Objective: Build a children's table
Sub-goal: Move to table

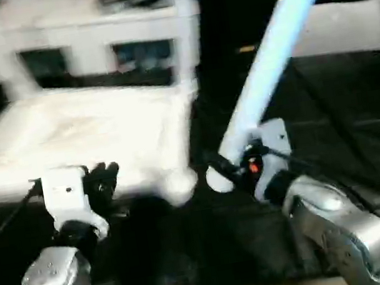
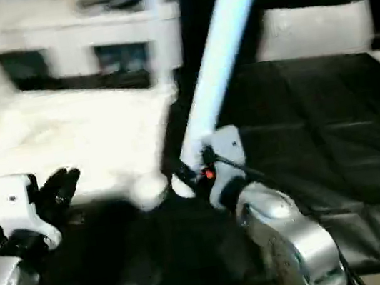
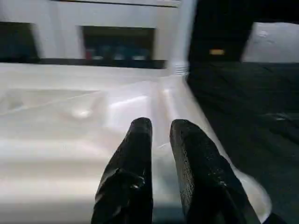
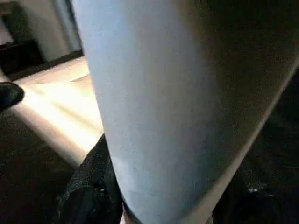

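My right end effector (image 1: 234, 168) grips a tilted white leg (image 1: 281, 34); my left end effector (image 3: 161, 135), fingers narrowly parted, hovers empty over the tabletop (image 1: 80, 134).

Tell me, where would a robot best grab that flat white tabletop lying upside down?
Probably by the near edge of the tabletop, coming in level from the robot's side. It lies flat and wide, so only its thin rim fits between two fingers. The left tool already sits at that edge, fingers nearly together, holding nothing.

table leg (image 1: 281, 34) cut off at the upper edge, cabinet (image 1: 85, 29) contents blurred
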Robot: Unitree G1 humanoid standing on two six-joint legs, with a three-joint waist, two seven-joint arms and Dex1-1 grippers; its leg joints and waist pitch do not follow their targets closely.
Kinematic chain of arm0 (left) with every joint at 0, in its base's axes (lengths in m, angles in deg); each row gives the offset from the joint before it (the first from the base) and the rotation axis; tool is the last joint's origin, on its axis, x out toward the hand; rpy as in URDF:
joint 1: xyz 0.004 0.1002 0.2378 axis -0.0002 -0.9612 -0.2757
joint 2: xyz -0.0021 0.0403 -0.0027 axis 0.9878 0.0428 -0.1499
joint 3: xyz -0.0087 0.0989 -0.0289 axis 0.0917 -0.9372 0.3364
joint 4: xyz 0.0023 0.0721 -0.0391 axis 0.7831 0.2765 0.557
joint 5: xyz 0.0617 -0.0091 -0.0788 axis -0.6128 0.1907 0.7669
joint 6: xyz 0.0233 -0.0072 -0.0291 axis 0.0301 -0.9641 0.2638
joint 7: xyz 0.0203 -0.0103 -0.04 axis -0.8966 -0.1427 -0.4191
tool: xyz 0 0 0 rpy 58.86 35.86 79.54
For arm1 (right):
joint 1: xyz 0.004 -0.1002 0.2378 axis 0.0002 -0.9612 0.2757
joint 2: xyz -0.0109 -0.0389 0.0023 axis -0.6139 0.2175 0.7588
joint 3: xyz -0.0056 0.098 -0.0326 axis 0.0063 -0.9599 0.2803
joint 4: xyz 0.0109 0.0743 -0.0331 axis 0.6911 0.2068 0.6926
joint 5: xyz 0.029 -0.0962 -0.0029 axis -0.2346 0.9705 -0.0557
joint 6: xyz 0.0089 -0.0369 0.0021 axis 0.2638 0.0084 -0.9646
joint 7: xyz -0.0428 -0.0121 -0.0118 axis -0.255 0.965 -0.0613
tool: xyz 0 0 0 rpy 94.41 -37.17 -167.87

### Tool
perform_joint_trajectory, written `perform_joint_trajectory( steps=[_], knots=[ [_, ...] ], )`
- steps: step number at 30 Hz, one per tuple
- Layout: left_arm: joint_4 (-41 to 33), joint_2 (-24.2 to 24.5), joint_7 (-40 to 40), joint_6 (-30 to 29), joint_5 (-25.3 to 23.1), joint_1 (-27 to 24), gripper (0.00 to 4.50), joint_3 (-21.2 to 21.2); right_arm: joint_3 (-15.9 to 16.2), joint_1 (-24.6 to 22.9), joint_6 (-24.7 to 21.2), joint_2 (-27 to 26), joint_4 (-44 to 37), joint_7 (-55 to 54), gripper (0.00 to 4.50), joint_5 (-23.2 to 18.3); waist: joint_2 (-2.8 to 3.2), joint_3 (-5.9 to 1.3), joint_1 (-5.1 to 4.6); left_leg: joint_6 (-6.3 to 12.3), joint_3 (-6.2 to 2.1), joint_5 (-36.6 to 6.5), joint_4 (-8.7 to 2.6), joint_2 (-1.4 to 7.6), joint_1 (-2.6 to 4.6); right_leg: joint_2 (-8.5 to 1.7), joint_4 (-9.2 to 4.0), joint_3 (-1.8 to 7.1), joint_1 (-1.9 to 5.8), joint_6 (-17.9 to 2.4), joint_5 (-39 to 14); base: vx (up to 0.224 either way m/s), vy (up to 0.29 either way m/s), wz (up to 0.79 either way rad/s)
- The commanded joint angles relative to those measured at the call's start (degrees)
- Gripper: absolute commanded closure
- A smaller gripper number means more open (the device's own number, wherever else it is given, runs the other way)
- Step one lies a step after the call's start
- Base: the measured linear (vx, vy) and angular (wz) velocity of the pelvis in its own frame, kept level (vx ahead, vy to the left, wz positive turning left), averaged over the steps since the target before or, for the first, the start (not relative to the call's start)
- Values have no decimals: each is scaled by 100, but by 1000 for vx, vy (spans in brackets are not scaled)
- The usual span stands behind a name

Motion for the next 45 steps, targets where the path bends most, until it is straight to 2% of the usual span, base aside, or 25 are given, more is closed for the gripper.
perform_joint_trajectory(
  steps=[1, 2, 3, 4, 5, 6, 7, 8, 9, 10, 11, 12, 13, 16, 17, 19, 21, 23, 25, 27, 29, 33, 36, 39, 45],
  knots=[
    [-83, -8, 1, -75, -38, 30, 363, -127, -103, 10, 69, 51, 6, 2, 257, 65, 46, -127, 268, 1596, 30, -224, 297, -255, -514, -833, -1056, 1023, 693, -1136, 226, 163, -46, 8],
    [-82, -8, -3, -91, -27, 31, 363, -123, -100, 7, 80, 53, 9, -5, 257, 72, -55, -188, 301, 1307, -161, 68, 577, -80, -875, -1057, -1023, 1132, 1030, -1460, 467, 153, -34, -4],
    [-62, 11, 42, -90, 7, 44, 363, -128, -103, 7, 96, 46, 14, -11, 257, 71, -61, -235, 322, 676, -231, 827, 534, -90, -1019, -740, -695, 798, 967, -1458, 2453, 153, -34, -4],
    [-49, 36, 68, -87, 42, 54, 363, -135, -106, 7, 113, 37, 21, -10, 257, 76, -15, -227, 361, 264, -245, 1815, 91, -87, -890, -400, -453, 359, 722, -1153, 4400, 52, -34, -14],
    [-12, 66, 84, -80, 61, 67, 363, -114, -144, 0, 144, 7, 20, 3, 257, 42, 105, -217, 369, 226, -255, 2251, -172, -25, -823, -256, -382, 167, 615, -988, 4711, -47, 9, -19],
    [31, 138, 135, -144, 99, 93, 363, -100, -210, -6, 179, -47, 23, 25, 257, -32, 432, -302, 406, 438, -339, 2622, -426, 170, -623, -172, -405, -33, 462, -566, 4390, -47, 9, -19],
    [51, 173, 156, -180, 115, 105, 335, -92, -242, -9, 196, -73, 25, 37, 257, -70, 478, -368, 351, 583, -516, 3341, -194, 423, -553, 26, -157, -11, 333, -245, 4063, 0, 0, 0],
    [153, 373, 315, -251, 96, 191, 328, -152, -300, 3, 190, -90, 46, 50, 257, -138, 504, -423, 377, 752, -638, 3673, -120, 637, -285, -63, -165, 64, 81, -200, 3522, 0, 0, 0],
    [225, 486, 436, -275, 95, 257, 328, -191, -313, 18, 199, -79, 65, 32, 257, -129, 509, -411, 325, 1041, -789, 4363, -142, 746, -265, -246, -198, 213, -1, -208, 2775, 0, 0, 0],
    [248, 523, 475, -282, 95, 279, 322, -204, -317, 23, 202, -75, 72, 26, 257, -126, 440, -316, 386, 903, -590, 3957, -163, 546, -453, -292, -408, 254, 84, -347, 2610, 0, 0, 0],
    [465, 872, 901, -354, 155, 509, 308, -316, -325, 64, 232, -28, 125, 41, 257, -106, 416, -273, 418, 721, -465, 3339, -217, 427, -579, -297, -452, 249, 183, -442, 2611, 0, 0, 0],
    [525, 983, 1025, -362, 164, 574, 293, -359, -337, 73, 249, -31, 140, 60, 257, -92, 398, -256, 499, 337, -348, 2085, -314, 332, -660, -282, -504, 247, 303, -429, 2456, 0, 0, 0],
    [611, 1138, 1180, -334, 134, 647, 293, -430, -351, 85, 284, -39, 163, 86, 257, -85, 415, -191, 502, -5, -339, 801, -436, 390, -603, -287, -589, 239, 291, -516, 1728, -89, 3, -5],
    [971, 1687, 1869, -234, 153, 911, 293, -644, -411, 130, 382, -109, 213, 215, 257, -177, 445, -87, 437, -368, -331, -1060, -677, 452, -484, -260, -742, 271, 222, -786, -299, -105, 4, -2],
    [1175, 1976, 2238, -169, 140, 1041, 293, -751, -412, 154, 434, -111, 238, 278, 257, -190, 462, -56, 449, -397, -309, -1353, -700, 441, -452, -268, -788, 289, 175, -799, -789, -116, -3, -3],
    [1516, 2394, 2763, -21, 74, 1255, 282, -926, -407, 202, 494, -99, 273, 314, 257, -192, 437, 21, 440, -506, -284, -1913, -739, 411, -406, -365, -959, 343, 140, -724, -2453, -110, -1, -6],
    [2116, 2879, 3537, 355, -46, 1623, 282, -1190, -362, 272, 526, -12, 342, 319, 257, -145, 429, 13, 461, -483, -262, -1792, -776, 414, -391, -403, -1017, 344, 136, -587, -2796, -72, 2, -12],
    [2429, 3087, 3893, 541, -116, 1819, 282, -1326, -338, 311, 452, 46, 372, 359, 257, -149, 442, -25, 498, -451, -229, -1530, -794, 438, -341, -398, -1011, 356, 113, -611, -2441, -26, -2, -4],
    [3145, 3383, 4530, 930, -321, 2271, 282, -1638, -245, 361, 445, 209, 430, 624, 257, -109, 450, -65, 493, -402, -206, -1240, -836, 463, -363, -334, -914, 305, 138, -750, -1539, 0, 0, 0],
    [3451, 3428, 4741, 1090, -384, 2481, 282, -1759, -236, 355, 519, 237, 449, 685, 257, -70, 434, -70, 478, -361, -177, -1133, -835, 461, -406, -350, -884, 295, 154, -877, -1220, 0, 0, 0],
    [4349, 3383, 5116, 1690, -659, 3052, 282, -2052, -236, 337, 603, 300, 487, 794, 257, -39, 452, -126, 511, -317, -137, -874, -801, 460, -379, -351, -846, 288, 138, -971, -792, 0, 0, 0],
    [5131, 3248, 5411, 2236, -829, 3517, 282, -2287, -210, 331, 632, 367, 504, 848, 257, -64, 476, -262, 479, -191, -131, 65, -692, 463, -475, -337, -633, 219, 215, -1175, 1276, 0, 0, 0],
    [5862, 3159, 5685, 2800, -1123, 3925, 282, -2596, -167, 298, 644, 431, 484, 886, 257, -75, 439, -278, 493, 31, -94, 408, -626, 447, -510, -339, -604, 209, 203, -1206, 1948, 0, 0, 0],
    [6371, 3104, 5904, 3132, -1299, 4171, 282, -2764, -180, 273, 650, 449, 464, 930, 257, -59, 458, -257, 487, 79, -83, 278, -638, 465, -533, -359, -621, 206, 190, -1199, 1758, 0, 0, 0],
    [7244, 2964, 6253, 3500, -1433, 4573, 282, -2885, -208, 220, 647, 526, 412, 970, 257, -44, 463, -195, 485, -188, -50, -480, -716, 535, -483, -388, -679, 237, 152, -1366, 788, 0, 0, 0]
  ],
)
